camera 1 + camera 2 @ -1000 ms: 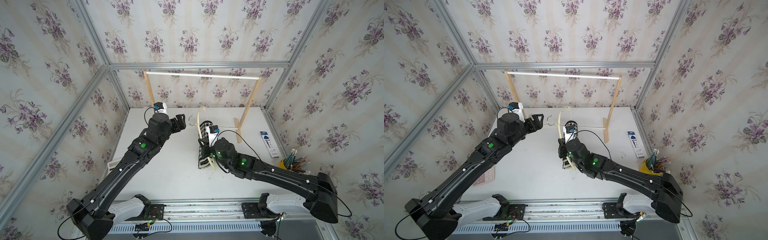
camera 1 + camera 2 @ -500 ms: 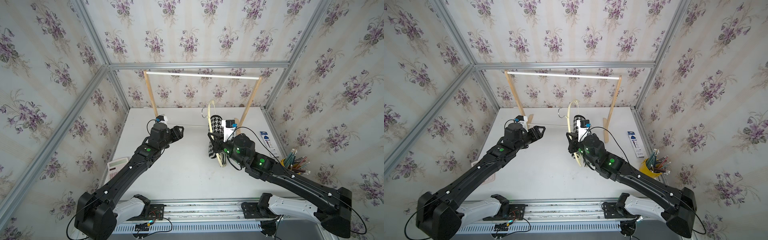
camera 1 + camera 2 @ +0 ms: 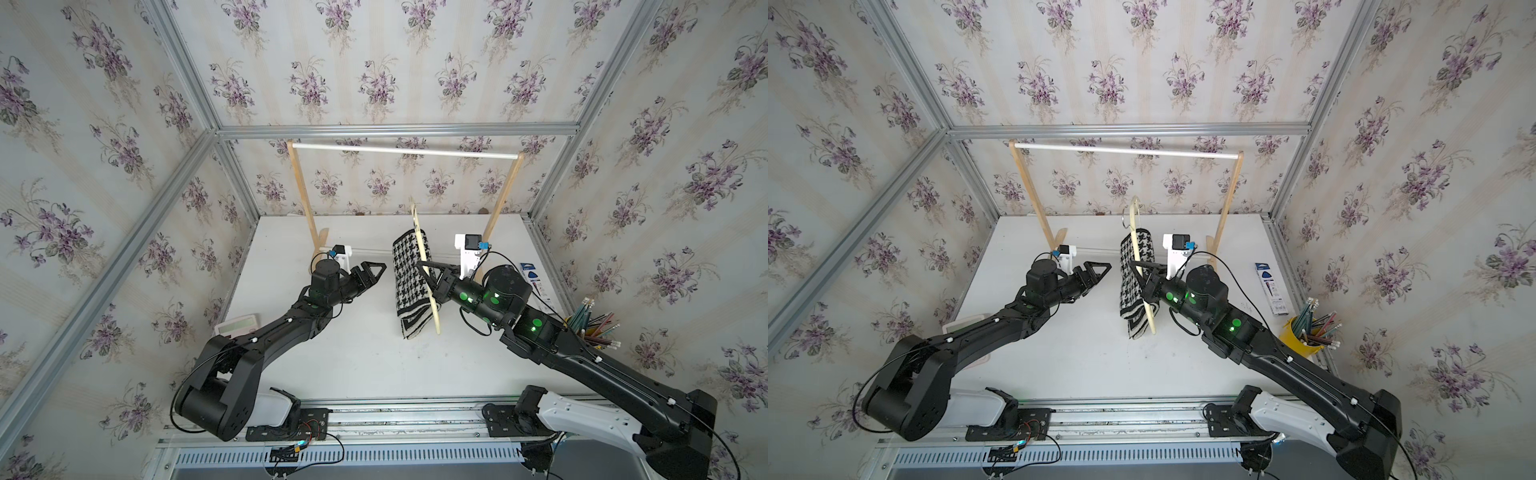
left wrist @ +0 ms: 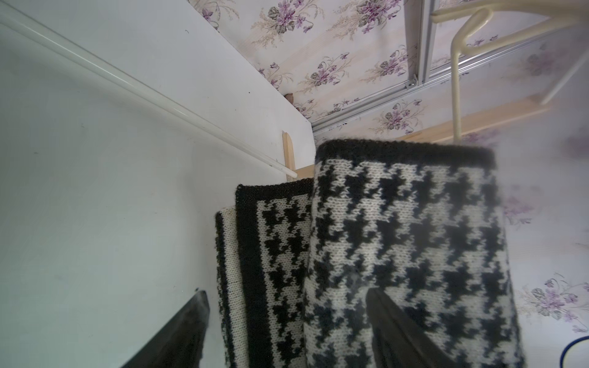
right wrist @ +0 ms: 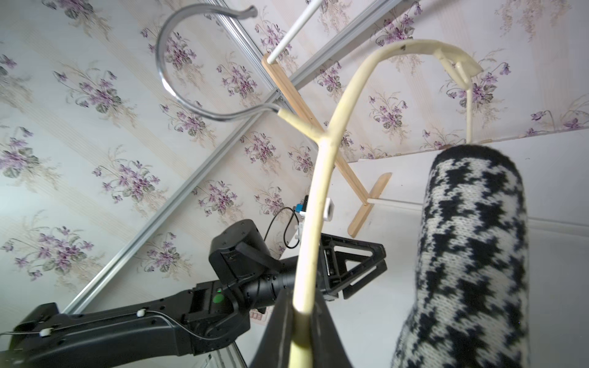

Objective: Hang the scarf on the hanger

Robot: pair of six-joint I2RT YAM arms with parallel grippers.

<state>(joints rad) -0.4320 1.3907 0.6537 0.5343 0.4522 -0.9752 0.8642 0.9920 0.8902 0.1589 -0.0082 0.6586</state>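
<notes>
Knitted houndstooth, black and white: the scarf (image 3: pixel 409 286), draped over the slim lower bar of the hanger (image 3: pixel 435 320). It is held up over the white table (image 3: pixel 353 365), forward of the wooden rack (image 3: pixel 405 151) and between the two grippers.

Views compared:
- Both top views: the hanger shows nearly edge-on, a thin cream line slanting across the scarf (image 3: pixel 1136 286).
- Right wrist view only: the silver wire hook (image 5: pixel 169 73) in full, and the fork where the cream arm (image 5: pixel 318 204) divides. The lower bar runs into the top fold of the scarf (image 5: pixel 471 255).
- Left wrist view only: the knit at close range (image 4: pixel 398 229), with a black border and a pale striped edge on the layer behind.

Writing: a blue-and-white box (image 3: pixel 1271 286) at the table's right edge, print too small to read. A yellow cup of pencils (image 3: pixel 1304 345) stands near it.

Grippers:
- right gripper (image 3: pixel 428 274): jaws closed tight on the hanger's cream arm (image 5: pixel 301 318), carrying hanger and scarf together.
- left gripper (image 3: pixel 374 270): jaws spread wide, nothing held (image 4: pixel 287 290). It sits just beside the scarf; the tip seems clear of the cloth, though the gap is too narrow to be sure.
</notes>
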